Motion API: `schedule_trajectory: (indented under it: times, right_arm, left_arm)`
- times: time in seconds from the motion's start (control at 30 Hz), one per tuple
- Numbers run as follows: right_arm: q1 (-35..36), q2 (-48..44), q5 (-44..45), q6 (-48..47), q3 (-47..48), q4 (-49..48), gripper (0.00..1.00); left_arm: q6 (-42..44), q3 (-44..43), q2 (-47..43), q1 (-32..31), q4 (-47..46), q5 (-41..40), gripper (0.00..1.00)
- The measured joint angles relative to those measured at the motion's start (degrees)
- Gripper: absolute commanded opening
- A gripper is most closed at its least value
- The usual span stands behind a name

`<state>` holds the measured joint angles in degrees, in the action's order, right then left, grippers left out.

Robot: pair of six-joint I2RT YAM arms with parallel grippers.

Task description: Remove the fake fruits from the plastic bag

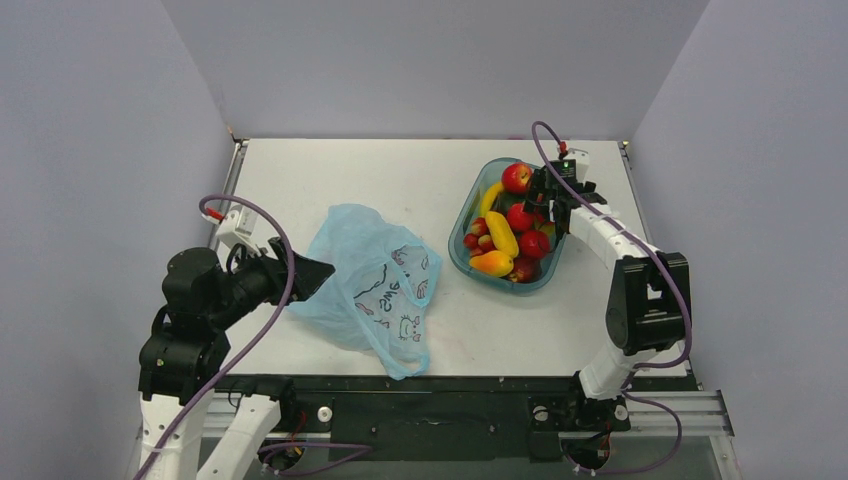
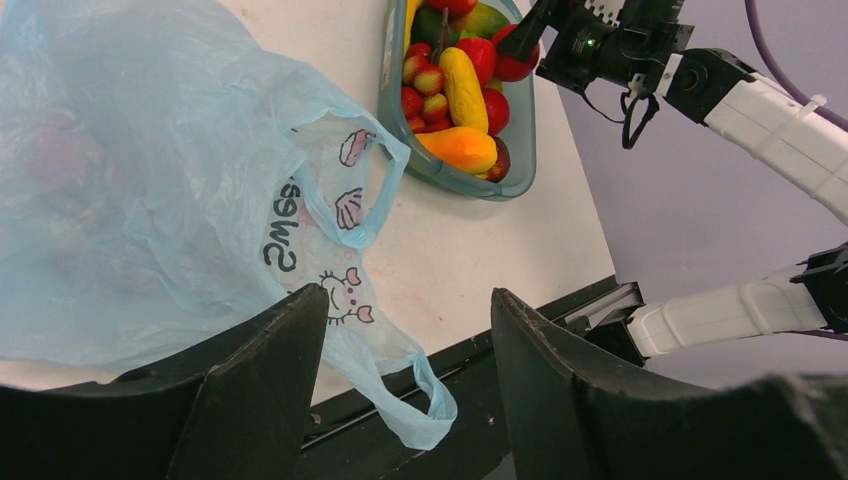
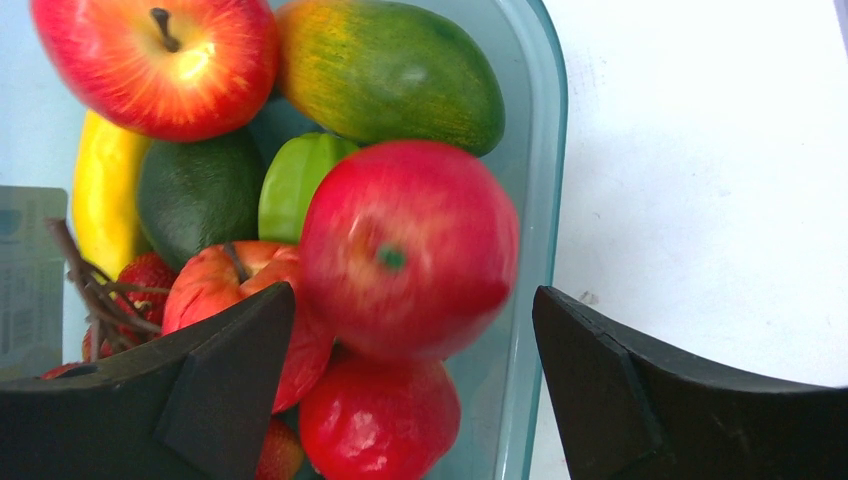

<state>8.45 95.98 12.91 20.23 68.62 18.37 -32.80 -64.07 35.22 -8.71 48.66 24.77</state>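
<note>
The light-blue plastic bag (image 1: 370,285) lies crumpled left of centre, its "Sweet" print up and one loop handle (image 2: 420,400) hanging over the front edge. A faint reddish shape (image 2: 60,150) shows through its film. My left gripper (image 1: 318,270) is high above the table, open (image 2: 408,295), with nothing pinched. Fake fruits lie in the teal tub (image 1: 455,258): a red-yellow apple (image 1: 516,178), a short yellow fruit (image 1: 501,233) and an orange-yellow one (image 1: 492,263). My right gripper (image 1: 545,205) hangs open over the tub. A blurred red apple (image 3: 410,245) lies loose between its fingers.
The tub's right rim (image 3: 545,200) runs between my right fingers. It also holds a green-orange mango (image 3: 390,70), green fruits (image 3: 195,190) and small strawberries (image 2: 425,80). Grey walls close in the table on three sides. The black front rail (image 1: 440,385) runs below the bag.
</note>
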Motion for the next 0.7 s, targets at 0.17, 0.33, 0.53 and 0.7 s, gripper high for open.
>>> schedule_trajectory:
  times: [0.17,0.33,0.53,0.7]
  right_arm:
    - [1.57,-3.67,1.09,-1.05,0.17,2.43,0.87]
    - [5.01,-10.73,4.55,-1.55,0.17,5.99,0.87]
    - [13.35,-26.16,7.76,-1.42,-0.63,9.09,0.88]
    - [16.13,-42.07,7.23,-0.74,-1.53,12.04,0.88]
  left_arm:
    - [0.02,-2.27,0.11,0.00,0.02,0.52,0.59]
    - [0.00,-5.49,0.15,0.00,0.46,0.96,0.60]
    - [0.13,-13.29,0.74,0.00,1.77,1.03,0.62]
    - [0.96,-22.21,1.75,0.00,2.58,0.68,0.64]
